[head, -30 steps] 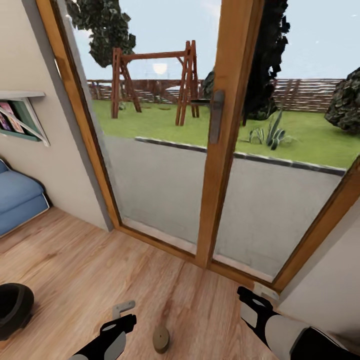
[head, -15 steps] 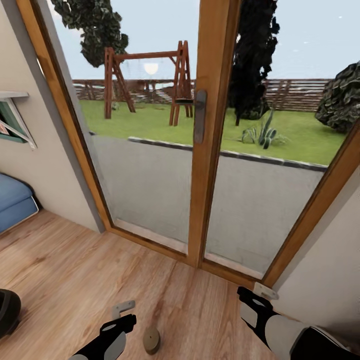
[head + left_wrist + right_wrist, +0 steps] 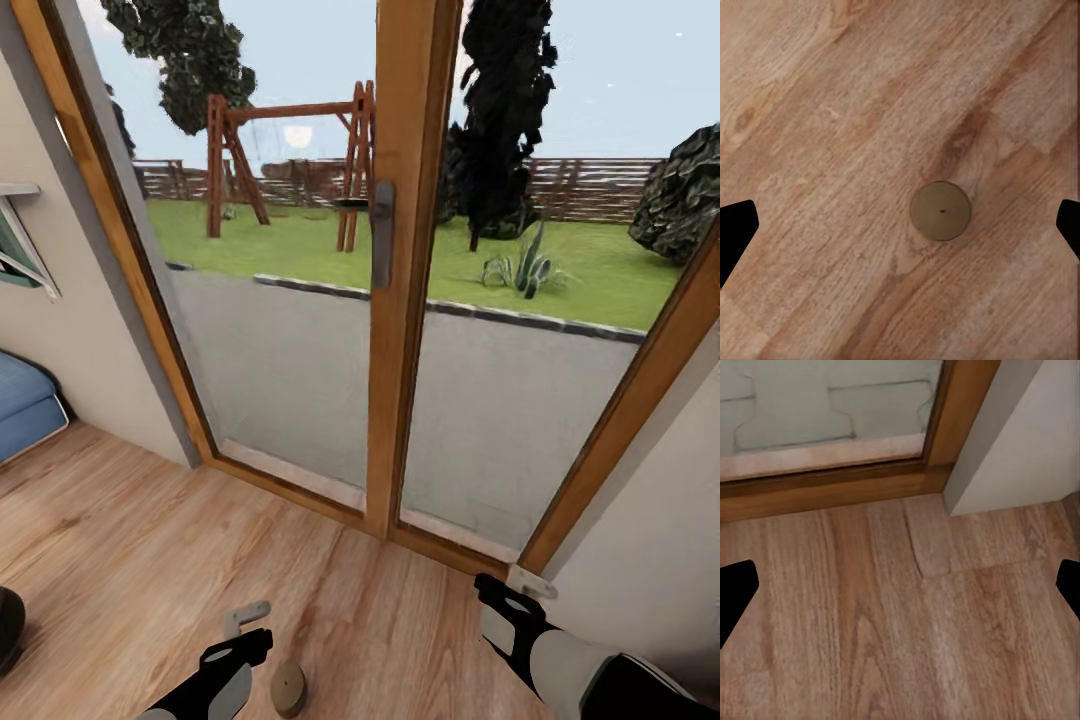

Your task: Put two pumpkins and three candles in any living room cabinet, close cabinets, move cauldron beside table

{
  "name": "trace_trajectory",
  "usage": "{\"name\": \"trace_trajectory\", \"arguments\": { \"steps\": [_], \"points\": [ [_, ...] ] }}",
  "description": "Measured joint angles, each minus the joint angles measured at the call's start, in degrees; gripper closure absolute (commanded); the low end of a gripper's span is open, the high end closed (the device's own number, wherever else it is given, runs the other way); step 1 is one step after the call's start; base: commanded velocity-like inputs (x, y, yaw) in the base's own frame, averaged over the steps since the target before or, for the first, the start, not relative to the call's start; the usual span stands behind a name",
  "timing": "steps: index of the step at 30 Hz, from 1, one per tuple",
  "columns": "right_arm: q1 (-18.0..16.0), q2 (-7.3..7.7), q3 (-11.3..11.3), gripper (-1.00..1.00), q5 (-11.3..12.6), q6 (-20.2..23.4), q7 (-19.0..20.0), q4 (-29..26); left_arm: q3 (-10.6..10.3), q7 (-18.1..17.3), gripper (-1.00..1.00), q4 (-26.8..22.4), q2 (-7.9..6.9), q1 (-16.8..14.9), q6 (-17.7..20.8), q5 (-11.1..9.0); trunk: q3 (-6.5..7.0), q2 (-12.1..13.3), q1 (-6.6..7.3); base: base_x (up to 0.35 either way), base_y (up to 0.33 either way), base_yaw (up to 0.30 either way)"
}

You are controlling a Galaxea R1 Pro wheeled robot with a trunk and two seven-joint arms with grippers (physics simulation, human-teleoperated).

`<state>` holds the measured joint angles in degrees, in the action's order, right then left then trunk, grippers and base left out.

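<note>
Wood floor (image 3: 150, 540) spreads under us, warm brown planks running up to a glazed door (image 3: 400, 300) with a thick timber frame and a grey handle (image 3: 381, 235) on its middle post. Through the glass we see a paved strip, grass, a wooden swing frame (image 3: 290, 160), dark trees and a fence. At the far left a blue sofa (image 3: 25, 415) edge meets the pale wall. Our left gripper (image 3: 238, 650) hangs low over the floor, and in its wrist view both fingertips sit at opposite edges of the picture with bare planks between them, so we read it as spread wide and holding nothing. Just beside it on the floor lies a candle (image 3: 288, 687), a small round olive-tan disc seen from above; the left wrist view shows the same candle (image 3: 940, 211) between the fingertips but apart from both, with a tiny dark dot at its centre. Our right gripper (image 3: 505, 600) reaches toward the corner where the door frame meets the white wall; its wrist view likewise shows the two fingertips far apart, spread and empty over floorboards, with the door sill and wall corner beyond. At the left edge, low down, a sliver of the black cauldron (image 3: 8, 625) stands on the floor, well apart from the candle.
</note>
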<state>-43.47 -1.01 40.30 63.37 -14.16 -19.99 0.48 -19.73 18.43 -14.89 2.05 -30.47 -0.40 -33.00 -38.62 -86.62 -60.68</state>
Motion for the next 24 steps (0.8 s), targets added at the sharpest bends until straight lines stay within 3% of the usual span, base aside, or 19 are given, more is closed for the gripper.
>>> {"name": "trace_trajectory", "arguments": {
  "steps": [8, 24],
  "points": [
    [0.0, 0.00, 0.0, -1.00, 0.0, 0.0, 0.0, 0.0, 0.0, 0.0, -1.00, 0.0, 0.00, 0.0, 0.0, 0.0, 0.00, 0.0, 0.01, 0.082, -0.143, 0.000],
    [0.0, -0.01, 0.0, -1.00, 0.0, 0.0, 0.0, 0.0, 0.0, -0.1, -1.00, 0.0, 0.01, 0.0, 0.0, 0.0, 0.00, 0.0, 0.00, 0.111, -0.005, 0.000]
  ]
}}
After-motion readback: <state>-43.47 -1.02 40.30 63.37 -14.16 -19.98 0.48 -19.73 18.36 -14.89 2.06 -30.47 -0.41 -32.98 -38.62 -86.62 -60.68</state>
